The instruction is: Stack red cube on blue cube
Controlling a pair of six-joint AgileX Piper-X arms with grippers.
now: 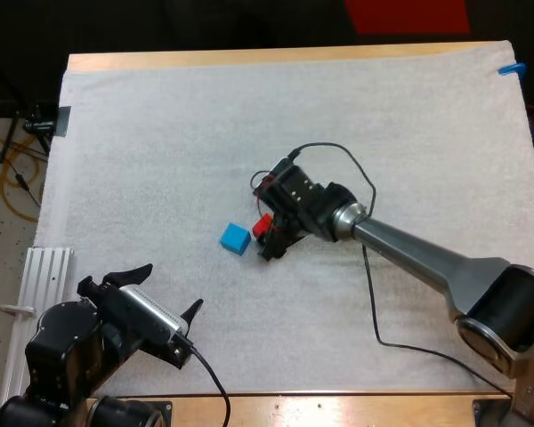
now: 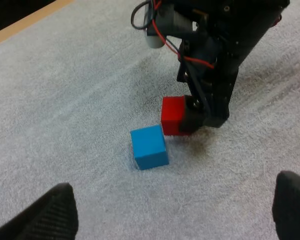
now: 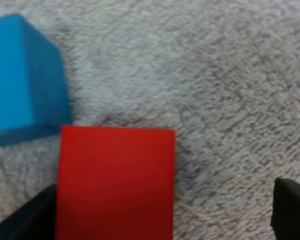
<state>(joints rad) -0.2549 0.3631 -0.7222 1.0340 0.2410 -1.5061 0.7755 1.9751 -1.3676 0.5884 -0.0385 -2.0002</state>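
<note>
Left pincer (image 1: 174,286) sits nearest, in the lower left of the high view, high over the front of the mat (image 1: 400,124). Its two fingers stand wide apart with nothing between them. In the left wrist view the same pincer (image 2: 176,182) has its fingers (image 2: 55,212) spread either side of bare mat, well short of the cubes. A ribbed pale rail (image 1: 47,271) lies beside that arm, off the mat's left edge.

Farther in, just left of the high view's centre, the blue cube (image 1: 235,237) rests on the mat. The red cube (image 1: 261,225) is just to its right, also down on the mat and not on top of the blue one. In the left wrist view the blue cube (image 2: 149,147) and red cube (image 2: 172,115) come close at one corner; whether they touch I cannot tell.

Right pincer (image 1: 272,238) comes in from the right edge and is down at the red cube, tilted toward the mat. The left wrist view has the right pincer (image 2: 202,117) standing at the red cube's far side. In the right wrist view the red cube (image 3: 115,182) lies between this pincer's fingers (image 3: 290,205). One finger is against a side of the cube and the other stands clear with mat in the gap, so the pincer is open, not clamped. The blue cube (image 3: 25,75) is just past the red cube's corner.

Beyond, the mat runs to the desk (image 1: 249,58) and its wooden far edge.
</note>
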